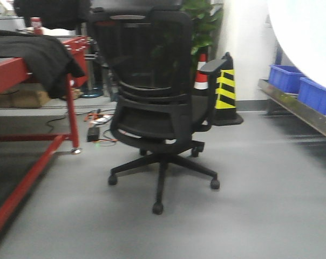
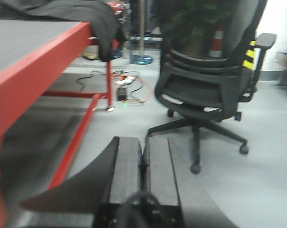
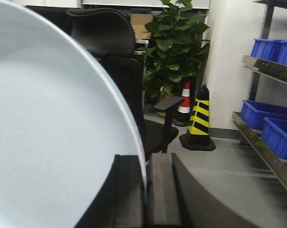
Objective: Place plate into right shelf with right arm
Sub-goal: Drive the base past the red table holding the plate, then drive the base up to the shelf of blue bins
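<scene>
The pale blue-white plate [image 3: 53, 128] fills the left of the right wrist view, held on edge, its rim clamped between the fingers of my right gripper [image 3: 146, 164], which is shut on it. In the front view the plate [image 1: 308, 38] shows as a bright white curve at the top right; the gripper itself is out of that view. The right shelf [image 3: 264, 147] stands along the right, a steel rack with blue bins [image 3: 269, 126]; in the front view the shelf rail [image 1: 300, 110] carries blue bins [image 1: 300, 86]. My left gripper [image 2: 143, 145] is shut and empty above the floor.
A black office chair [image 1: 157, 102] stands in the middle of the grey floor ahead. A red-framed table [image 1: 28, 102] with dark cloth lies left. A yellow-black cone [image 1: 226, 89], an orange-white cone [image 1: 201, 73] and a potted plant [image 3: 174, 45] stand at the back wall.
</scene>
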Robot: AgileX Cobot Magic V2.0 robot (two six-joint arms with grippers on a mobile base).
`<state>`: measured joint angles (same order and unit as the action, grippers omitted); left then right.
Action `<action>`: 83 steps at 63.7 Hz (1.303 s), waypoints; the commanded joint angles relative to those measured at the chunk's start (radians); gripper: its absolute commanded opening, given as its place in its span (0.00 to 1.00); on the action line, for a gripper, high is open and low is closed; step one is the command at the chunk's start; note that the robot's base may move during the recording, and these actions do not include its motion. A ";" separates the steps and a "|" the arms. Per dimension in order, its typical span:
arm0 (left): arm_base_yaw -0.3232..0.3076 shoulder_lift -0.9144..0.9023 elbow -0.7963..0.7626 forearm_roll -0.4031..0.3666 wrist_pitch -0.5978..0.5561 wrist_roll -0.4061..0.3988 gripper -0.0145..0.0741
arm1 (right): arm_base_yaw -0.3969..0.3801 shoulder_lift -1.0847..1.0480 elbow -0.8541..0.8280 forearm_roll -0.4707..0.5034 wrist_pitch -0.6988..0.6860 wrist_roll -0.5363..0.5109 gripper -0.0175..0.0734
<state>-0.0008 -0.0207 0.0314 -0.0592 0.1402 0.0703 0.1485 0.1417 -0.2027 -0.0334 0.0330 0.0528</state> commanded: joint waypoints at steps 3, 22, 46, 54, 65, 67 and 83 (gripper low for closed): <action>-0.006 0.000 0.008 -0.004 -0.089 0.003 0.11 | 0.000 0.010 -0.032 -0.007 -0.090 0.002 0.25; -0.006 0.000 0.008 -0.004 -0.089 0.003 0.11 | 0.000 0.010 -0.032 -0.007 -0.090 0.002 0.25; -0.006 0.000 0.008 -0.004 -0.089 0.003 0.11 | 0.000 0.010 -0.032 -0.007 -0.090 0.002 0.25; -0.006 0.000 0.008 -0.004 -0.089 0.003 0.11 | 0.000 0.010 -0.032 -0.007 -0.089 0.002 0.25; -0.006 0.000 0.008 -0.004 -0.089 0.003 0.11 | 0.000 0.010 -0.032 -0.007 -0.090 0.002 0.25; -0.006 0.000 0.008 -0.004 -0.089 0.003 0.11 | 0.000 0.010 -0.032 -0.007 -0.090 0.002 0.25; -0.006 0.000 0.008 -0.004 -0.089 0.003 0.11 | 0.000 0.010 -0.032 -0.007 -0.089 0.002 0.25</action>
<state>-0.0008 -0.0207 0.0314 -0.0592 0.1402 0.0703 0.1485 0.1417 -0.2027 -0.0334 0.0330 0.0528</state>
